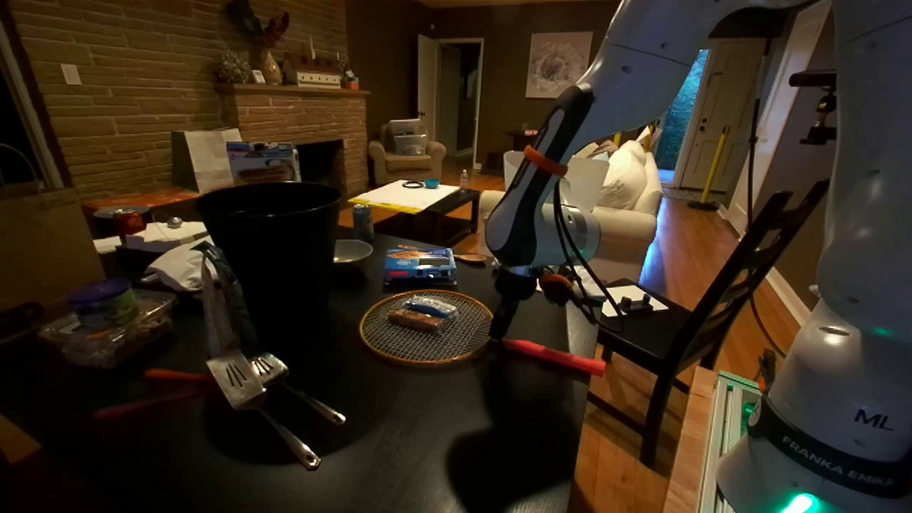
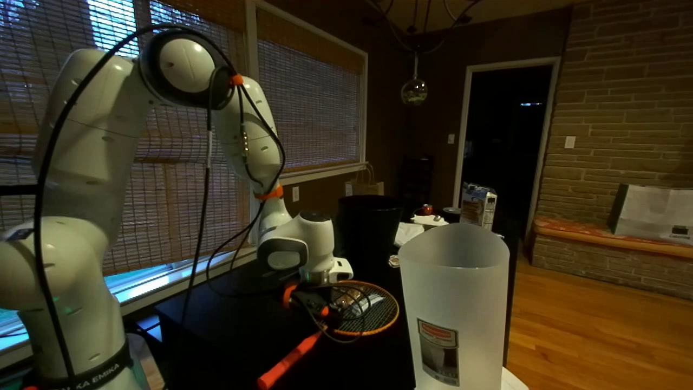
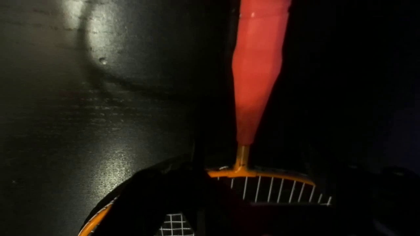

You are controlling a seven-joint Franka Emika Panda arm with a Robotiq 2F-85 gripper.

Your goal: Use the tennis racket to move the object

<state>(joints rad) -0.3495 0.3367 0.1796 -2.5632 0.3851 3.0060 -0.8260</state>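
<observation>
The brown packet [image 1: 415,320], reddish-brown with a silvery end, is lying on the netted face of the tennis racket [image 1: 427,348], near the middle of the hoop. Just beside it on the same netting, a blue-and-silver packet [image 1: 431,306] is lying nearly parallel; whether the two are touching, I cannot tell. The racket is lying flat on the black table [image 1: 370,442], its orange rim ringing both packets and its red handle [image 1: 552,356] reaching toward the table's edge.

The gripper [image 1: 496,335] is hanging from the white arm [image 1: 541,185] at the racket's neck, where hoop and handle are meeting. Its jaws are standing apart above that neck; the gloom in the wrist view is hiding their full outline.

In an exterior view, a blue box [image 1: 420,266] is lying just beyond the racket, and a pale bowl [image 1: 353,251] is sitting beyond the racket to its left. A tall black bin [image 1: 274,263] is standing left of the racket, and two slotted spatulas [image 1: 236,380] are showing on that side, nearer the camera. A dark chair [image 1: 684,342] is standing right of the racket, past the table's edge. In an exterior view, a frosted bin [image 2: 453,319] is standing right of the racket, nearer the camera.
</observation>
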